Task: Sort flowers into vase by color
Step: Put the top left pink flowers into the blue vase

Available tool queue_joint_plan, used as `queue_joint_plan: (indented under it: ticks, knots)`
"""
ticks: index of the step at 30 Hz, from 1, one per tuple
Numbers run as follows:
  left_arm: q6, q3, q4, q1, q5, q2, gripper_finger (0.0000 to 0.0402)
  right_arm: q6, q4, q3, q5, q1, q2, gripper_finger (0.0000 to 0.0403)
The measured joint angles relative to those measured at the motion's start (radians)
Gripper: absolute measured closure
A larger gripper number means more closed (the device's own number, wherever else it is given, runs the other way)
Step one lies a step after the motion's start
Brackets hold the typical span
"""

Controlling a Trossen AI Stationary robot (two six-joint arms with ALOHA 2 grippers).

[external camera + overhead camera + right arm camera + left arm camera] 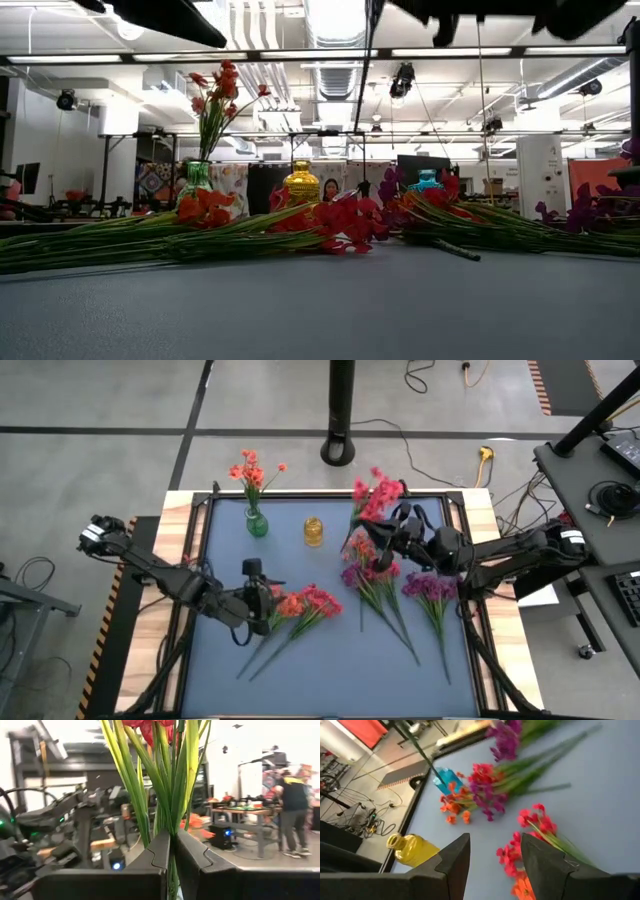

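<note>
Standing nearly upright between closed fingers, a pink-red spray (375, 495) is held by the right gripper (172, 851) just above the teal vase (445, 779), stems pointing down toward it. The left gripper (494, 860) hovers open over orange-red flowers (290, 605) lying on the mat.

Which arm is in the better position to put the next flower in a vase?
The right arm, probably: its fingers are already shut on a pink-red spray near the teal vase. The left gripper is open, holding nothing, above the orange-red flowers.
</note>
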Motion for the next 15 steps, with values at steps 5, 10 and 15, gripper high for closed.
queue_joint_plan:
  ticks: [5,10,15]
  knots:
    - [0.004,-0.105,0.094,0.066,-0.004,-0.121,0.0242,0.013,0.176,-0.1,0.0,-0.06,0.012,0.039]
    - [0.005,-0.161,0.143,0.134,-0.006,-0.198,0.0242,-0.065,0.164,-0.126,0.129,-0.064,-0.024,0.039]
    - [-0.022,-0.181,0.147,0.15,-0.005,-0.225,0.0242,-0.113,0.062,-0.127,0.285,-0.064,-0.102,0.039]
